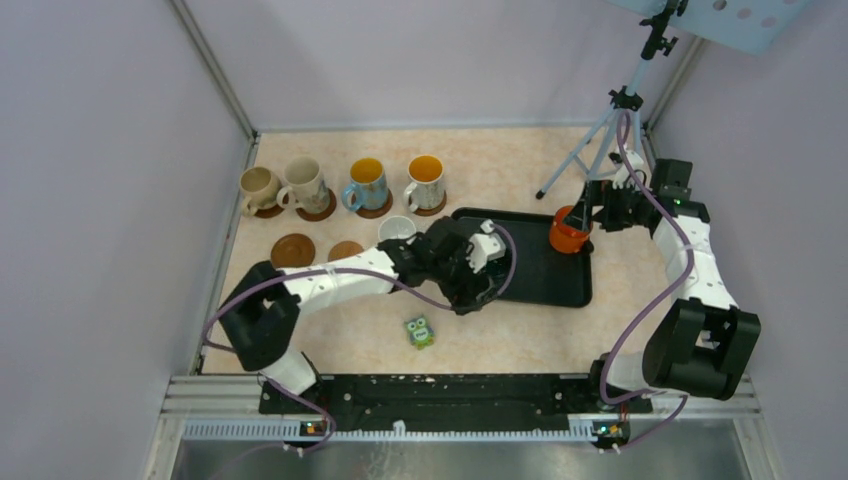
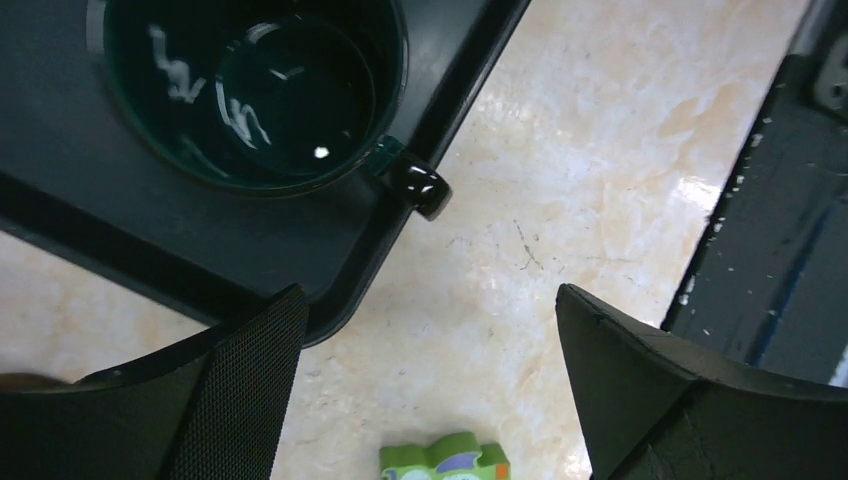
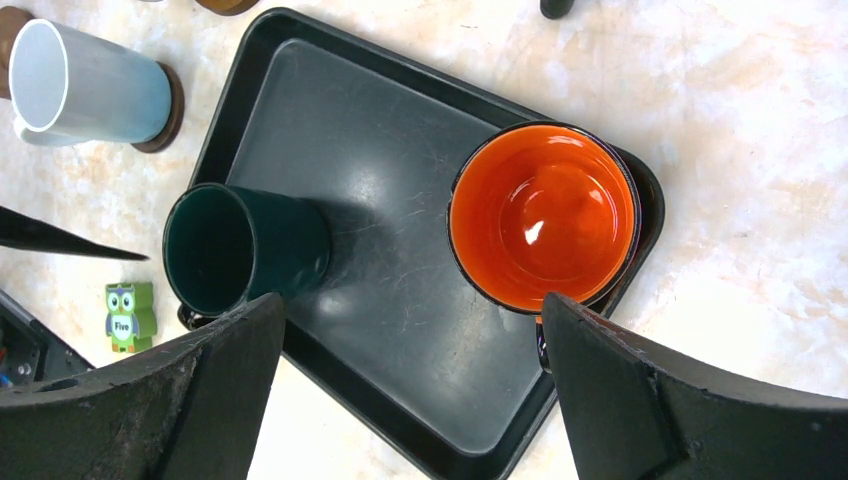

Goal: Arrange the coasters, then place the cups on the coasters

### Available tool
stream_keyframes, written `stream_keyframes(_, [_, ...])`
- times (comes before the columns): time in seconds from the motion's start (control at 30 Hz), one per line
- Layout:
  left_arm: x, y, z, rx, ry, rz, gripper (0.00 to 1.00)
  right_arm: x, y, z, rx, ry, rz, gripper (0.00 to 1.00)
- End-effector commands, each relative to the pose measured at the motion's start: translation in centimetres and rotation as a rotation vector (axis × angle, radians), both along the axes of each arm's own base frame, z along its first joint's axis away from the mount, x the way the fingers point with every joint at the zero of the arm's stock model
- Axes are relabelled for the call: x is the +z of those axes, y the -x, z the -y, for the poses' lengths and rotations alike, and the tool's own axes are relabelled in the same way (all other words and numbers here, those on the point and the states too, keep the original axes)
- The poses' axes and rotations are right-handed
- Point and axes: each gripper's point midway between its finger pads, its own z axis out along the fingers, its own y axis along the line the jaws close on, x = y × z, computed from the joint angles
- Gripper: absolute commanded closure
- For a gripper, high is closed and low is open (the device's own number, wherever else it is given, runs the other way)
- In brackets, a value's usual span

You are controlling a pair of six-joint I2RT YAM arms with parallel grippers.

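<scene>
Dark green cup is pictured upright in the near left corner of the black tray, its small loop handle jutting over the tray's rim. Hard and glazed, it is judged stiff, slick, breakable and moderately heavy. A hold across the wall at the rim, one finger inside, is judged surest, as the handle looks too small to pinch. The glaze is deep green and glossy, with light streaks mirrored inside.

The left gripper is held released over the table just beside the tray, nothing between its fingers. At the tray's far right corner an orange-red cup with a dark rim is framed by the right gripper, likewise spread and empty. Two bare coasters are seen towards the table's left edge, beside a white cup. An owl figure is seen nearer the front edge.
</scene>
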Motion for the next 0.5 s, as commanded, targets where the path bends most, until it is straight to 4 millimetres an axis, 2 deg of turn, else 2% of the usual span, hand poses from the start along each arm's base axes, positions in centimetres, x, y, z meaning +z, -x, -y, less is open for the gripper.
stream_keyframes(0.0, [-1.6,-1.4,2.4,0.105,-0.053,0.06,0.01,1.3,-0.4,0.3,-0.009,0.009,0.056,0.02])
stream_keyframes(0.1, [-2.2,-1.7,3.8,0.122,-0.065,0.036,0.02,1.1,-0.3,0.3,-0.004,0.005,0.052,0.02])
stream_keyframes(0.23, [-2.6,-2.4,4.4,0.167,-0.062,0.028,0.03,1.0,-0.1,0.0,0.01,-0.005,0.048,0.02])
stream_keyframes(0.33, [-2.4,-3.4,4.1,0.229,-0.06,0.053,0.04,1.0,-0.1,-0.1,0.015,-0.007,0.048,0.01])
stream_keyframes(0.47, [-2.7,-5.6,3.0,0.321,-0.096,0.106,0.1,1.1,-0.1,-0.3,0.024,-0.02,0.05,0.01])
